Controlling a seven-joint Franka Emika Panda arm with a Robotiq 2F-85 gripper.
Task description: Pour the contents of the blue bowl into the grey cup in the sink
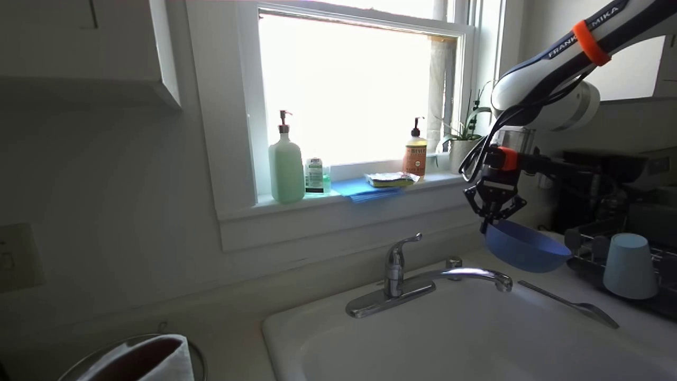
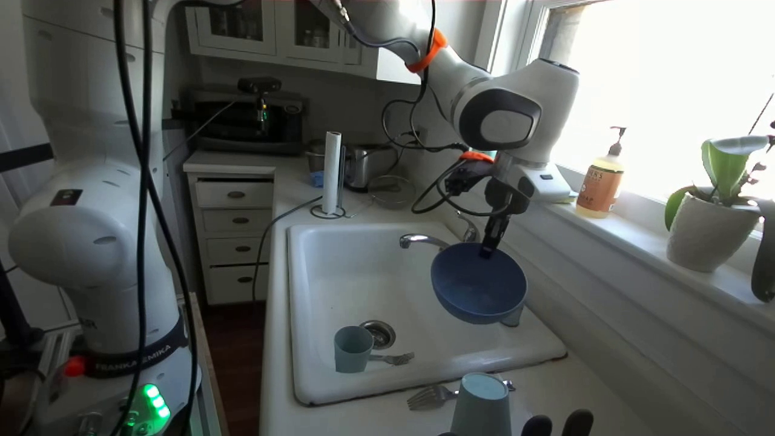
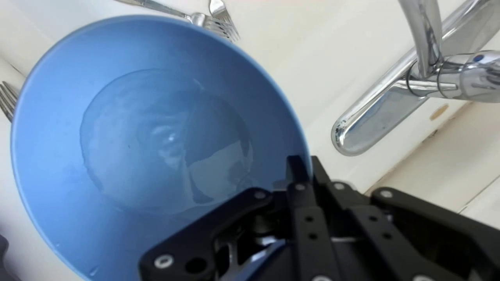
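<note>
Jutting near the gripped blue bowl [image 2: 475, 287], the faucet [image 1: 394, 279] overhangs the sink [image 2: 351, 278].

The gripper [image 3: 308, 168] pinches the bowl [image 3: 50, 132] by its rim, one finger inside, one outside! Clear liquid [image 3: 156, 156] ripples and glints, left of the fingers. The faucet [image 3: 449, 72] gleams up and right of them, forks [image 3: 198, 18] show up-left past the rim, another fork [image 3: 6, 102] far left.

Blue bowl [image 3: 49, 136]: smooth, plastic-looking (glossy liquid [image 3: 148, 156] inside). Faucet [image 1: 394, 275]: polished metal. Sink [image 2: 351, 266]: smooth, glossy. Flowerpot [image 2: 703, 233]: rough, matt.
</note>
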